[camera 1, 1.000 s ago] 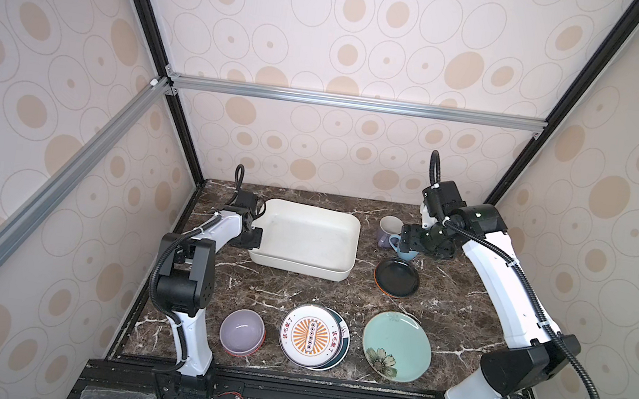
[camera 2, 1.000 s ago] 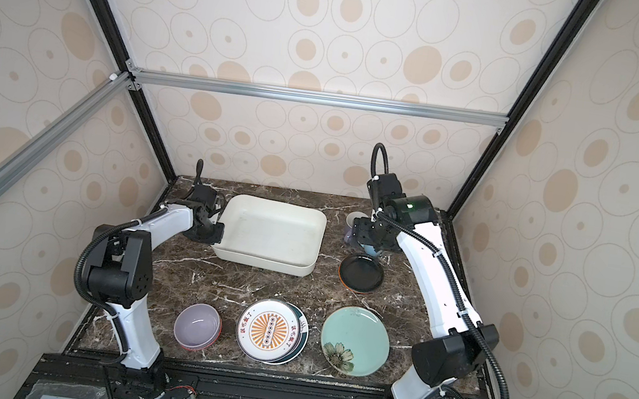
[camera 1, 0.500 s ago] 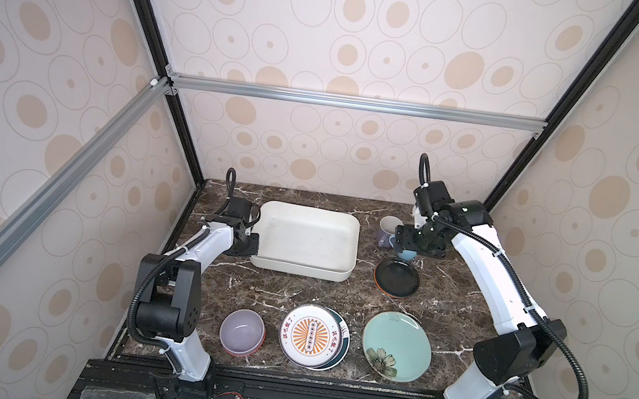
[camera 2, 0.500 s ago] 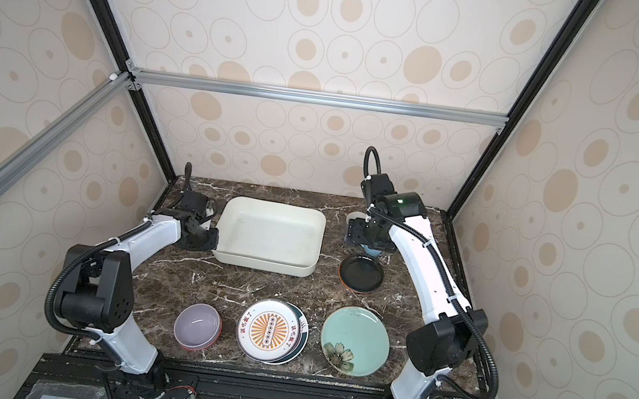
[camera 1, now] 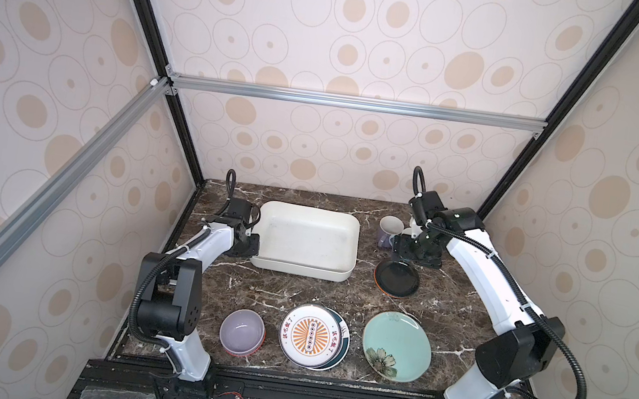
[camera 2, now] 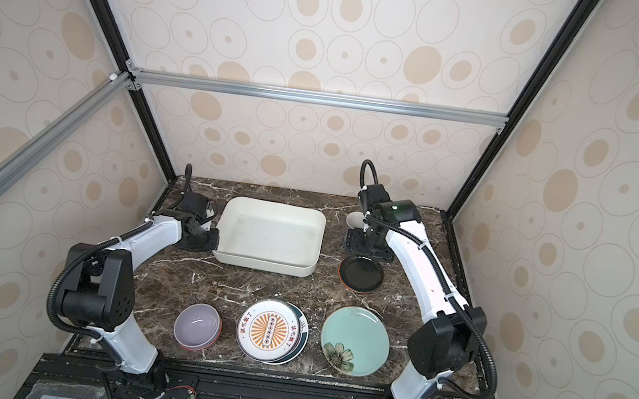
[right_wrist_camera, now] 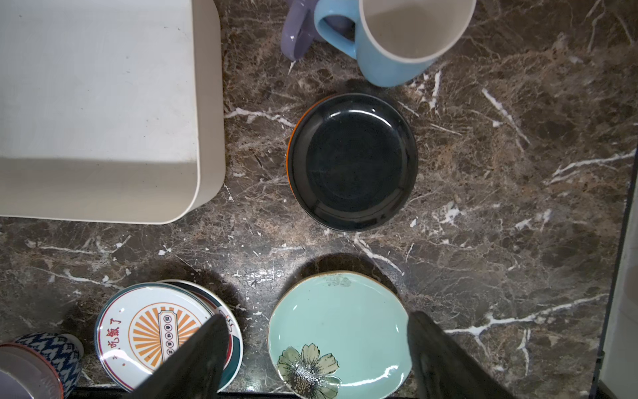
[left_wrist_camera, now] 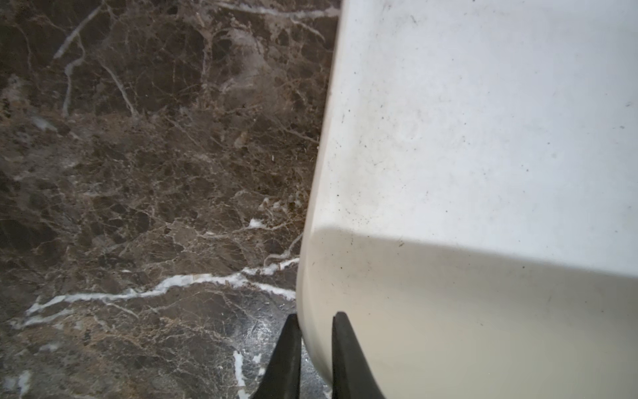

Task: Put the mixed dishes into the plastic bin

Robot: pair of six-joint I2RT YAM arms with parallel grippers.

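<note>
Since a second ago the left arm (camera 1: 205, 242) has swung its elbow toward the counter's left edge. Spotted walls (camera 1: 330, 42) enclose the dark marble counter (camera 1: 297, 294); the plastic bin (camera 1: 296, 268) sits toward its back edge. Left hand (left_wrist_camera: 316, 314) clamps the bin's rim; right hand (right_wrist_camera: 317, 314) hangs spread wide near the black plate (right_wrist_camera: 352, 162), gripping nothing.

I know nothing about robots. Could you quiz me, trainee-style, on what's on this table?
1. True or false: the plastic bin already holds a dish.
2. The left jaws pinch: A) the bin's rim, B) the lavender bowl, C) the black plate?
3. How many mugs stand on the table?
Key: 1 false; 2 A; 3 two, the blue mug and the lavender mug.
</note>
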